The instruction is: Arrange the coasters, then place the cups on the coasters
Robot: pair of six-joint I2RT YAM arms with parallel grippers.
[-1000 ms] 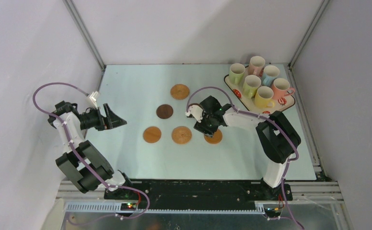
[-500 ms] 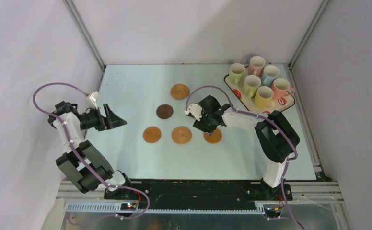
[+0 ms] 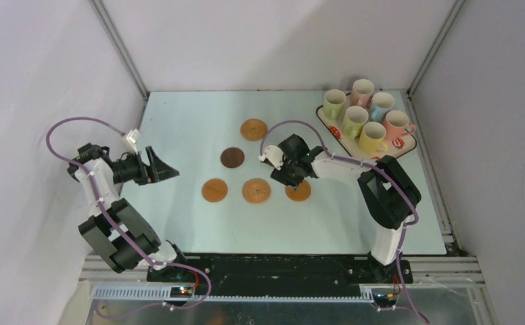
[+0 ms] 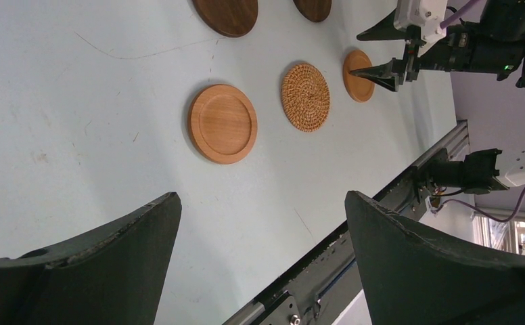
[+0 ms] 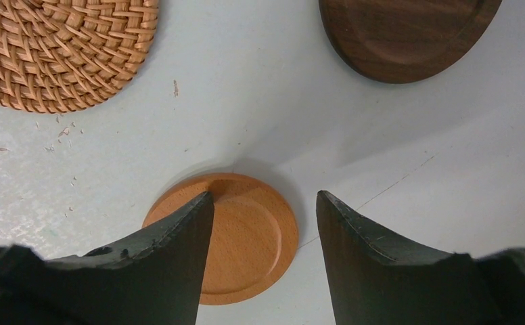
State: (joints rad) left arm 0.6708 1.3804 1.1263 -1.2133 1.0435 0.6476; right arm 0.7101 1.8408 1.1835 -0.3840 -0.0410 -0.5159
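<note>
Landmark: woven coaster (image 3: 256,191), front row on the worktop (image 3: 192,223). Plain wood coaster (image 3: 214,190) is just left of it, second wood coaster (image 3: 302,195) just right. Right hand (image 3: 293,181) sits over that second one, jaws part-open and gripping nothing, with one fingertip (image 4: 381,73) at the disc's edge; can't tell if it touches. Left hand (image 3: 165,164) is well left of the woven coaster, jaws wide, empty. Dark brown coaster (image 3: 232,158) sits behind-left of it, tan coaster (image 3: 254,129) farther behind. Six cups (image 3: 355,120) are far back-right, all on the strawberry tray (image 3: 334,133).
</note>
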